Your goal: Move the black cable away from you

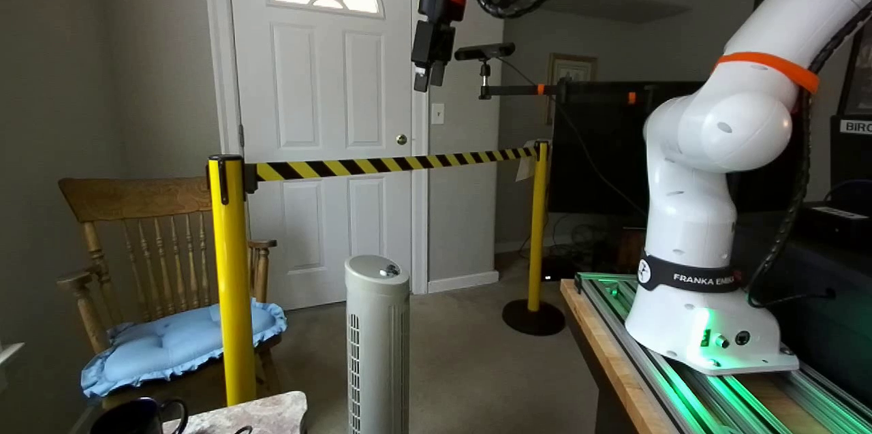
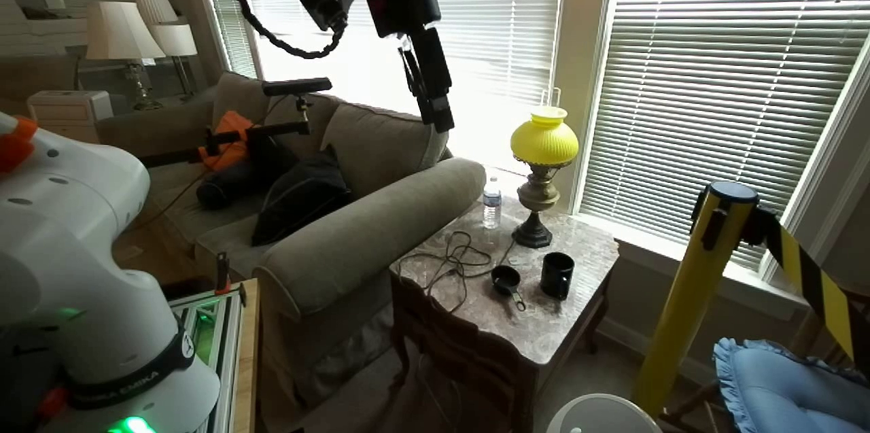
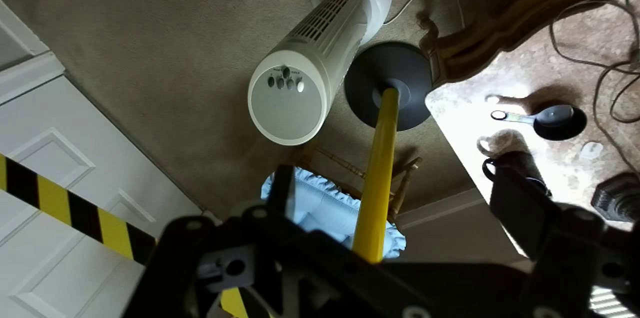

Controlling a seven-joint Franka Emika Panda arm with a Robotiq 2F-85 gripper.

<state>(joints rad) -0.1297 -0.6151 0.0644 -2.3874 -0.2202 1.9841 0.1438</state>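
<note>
Cable [image 2: 457, 260] dark and thin, lying in loose, crossing loops on the table [image 2: 533, 327], on the side by the sofa [image 2: 377, 229]. Past it, left to right: bottle [image 2: 491, 209], scoop [image 2: 506, 278], lamp [image 2: 540, 194], mug [image 2: 557, 275]. One strand reaches toward the lamp's base; whether it joins, I cannot tell.

Gripper [image 3: 392, 178] hangs high, fingertips down, well apart from the cable. Jaws wide, plain in the wrist view; harder to read in both exterior views.

By view, left to right. Door [image 1: 323, 127]: an exterior view has its arched window; the wrist view gives a slanting part. Fan [image 3: 320, 58]: seen down to its foot in the wrist view only. Sofa, bottle and yellow lampshade: an exterior view alone.

Hard to make out: at the bottom of an exterior view the table is cut to a corner, the mug cropped beside it. In the wrist view the gripper covers part of the mug; cable and lamp base run off the right edge. The cable's ends I cannot trace.
</note>
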